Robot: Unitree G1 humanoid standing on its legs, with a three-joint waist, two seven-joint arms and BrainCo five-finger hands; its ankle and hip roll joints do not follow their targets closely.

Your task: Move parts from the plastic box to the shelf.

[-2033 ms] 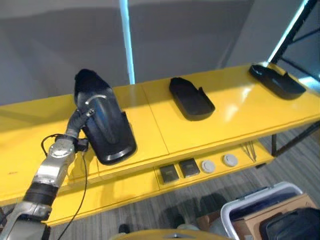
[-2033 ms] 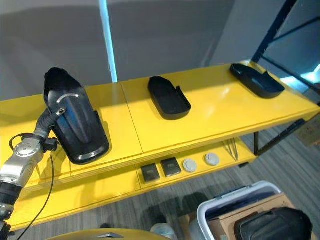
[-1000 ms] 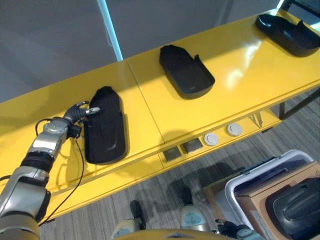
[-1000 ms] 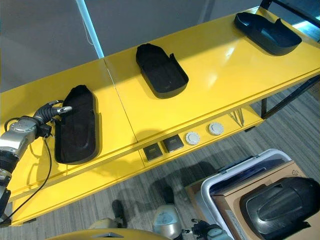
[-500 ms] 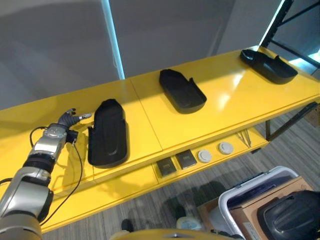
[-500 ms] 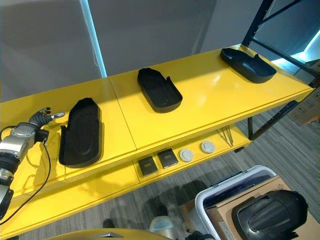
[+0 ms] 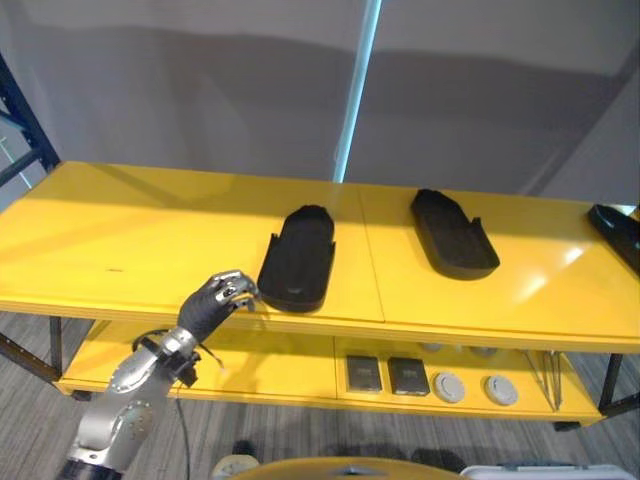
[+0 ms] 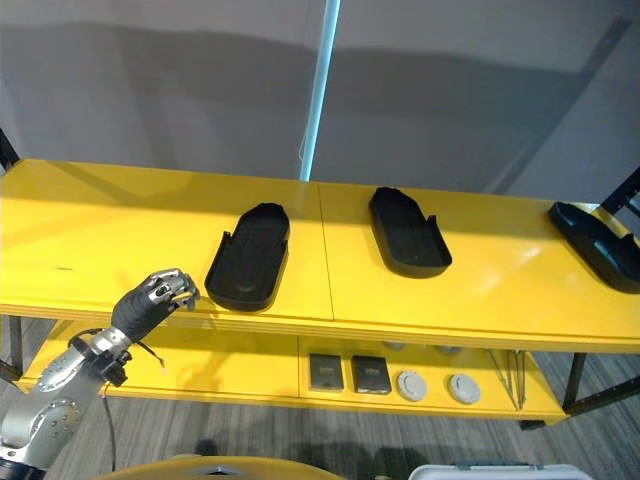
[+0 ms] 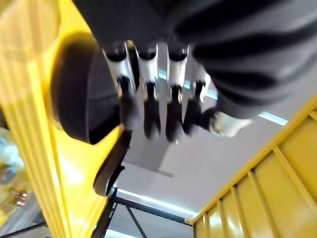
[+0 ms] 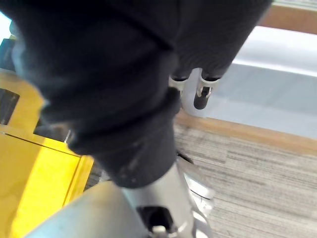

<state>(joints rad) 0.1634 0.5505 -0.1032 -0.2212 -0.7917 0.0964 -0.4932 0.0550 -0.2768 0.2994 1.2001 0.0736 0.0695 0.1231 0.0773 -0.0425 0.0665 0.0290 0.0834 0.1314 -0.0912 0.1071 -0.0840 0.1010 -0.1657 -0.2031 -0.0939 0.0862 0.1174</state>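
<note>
Three black moulded parts lie on the yellow shelf (image 7: 150,250): one near the middle (image 7: 298,258), one to its right (image 7: 455,233), one at the far right edge (image 8: 600,245). My left hand (image 7: 215,300) hangs at the shelf's front edge, just left of the middle part and clear of it, its fingers (image 9: 148,104) curled on nothing. That part (image 9: 84,99) looms behind them in the left wrist view. My right hand (image 10: 148,59) hangs low over grey carpet, beside the pale side of the plastic box. A sliver of the white plastic box's rim (image 8: 480,468) peeks in at the bottom.
On the lower yellow shelf sit two dark square pieces (image 7: 363,373) and two grey round discs (image 7: 450,387). A dark blue rack post (image 7: 20,120) stands at the far left. A grey wall with a light blue stripe (image 7: 355,90) backs the shelf.
The camera has swung, so the whole shelf sits differently. My left hand has drawn back from beside the middle part to the shelf's front edge, and its fingers have opened a little.
</note>
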